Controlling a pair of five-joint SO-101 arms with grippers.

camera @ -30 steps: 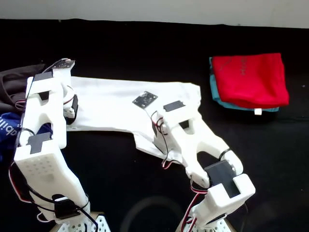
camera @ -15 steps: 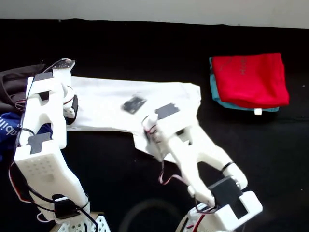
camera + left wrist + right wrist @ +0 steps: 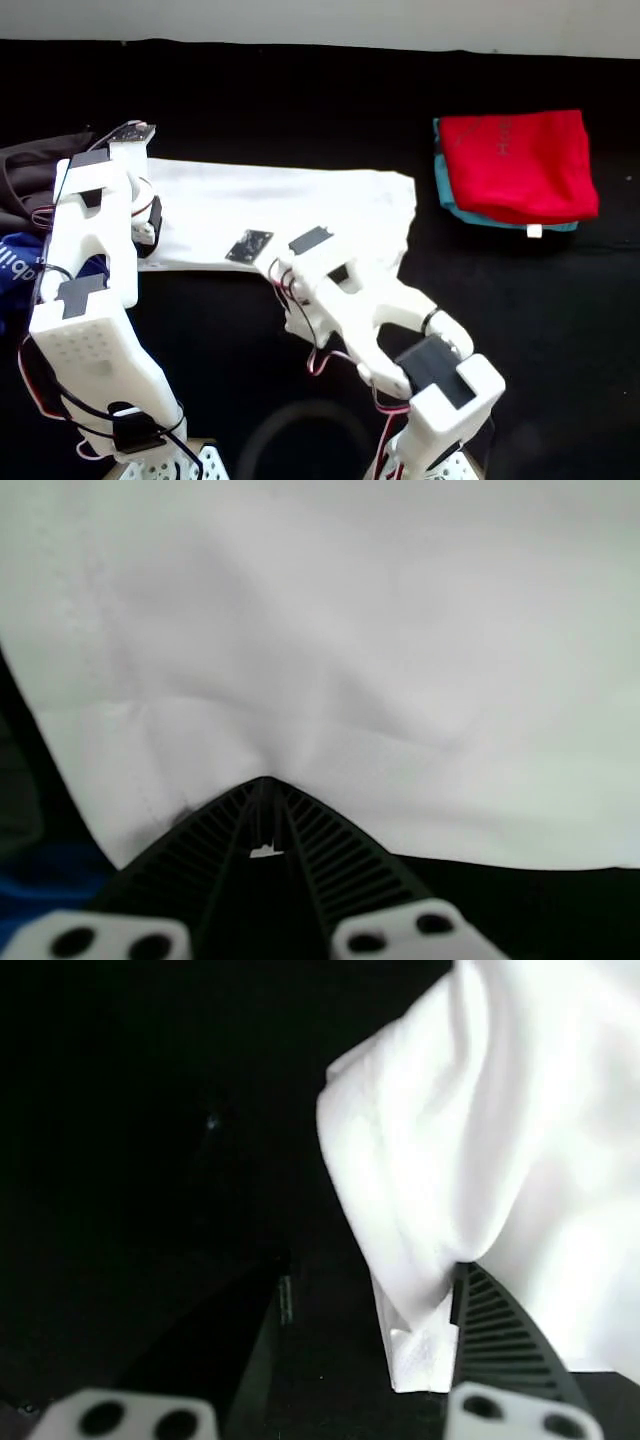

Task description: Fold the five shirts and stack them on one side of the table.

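The white shirt (image 3: 290, 205), left of the red shirt (image 3: 520, 160), is being pinched at its opposite edge by the left gripper (image 3: 265, 780); the right gripper (image 3: 372, 1280) is being held wide around 1 hem.

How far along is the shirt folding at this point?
Done: a red shirt lies folded on a teal shirt at the table's right side. In hand: the white shirt lies across the middle, the left gripper shut on its edge, the right gripper open around a corner. Remaining: a dark shirt and a blue shirt, bunched at the left edge.
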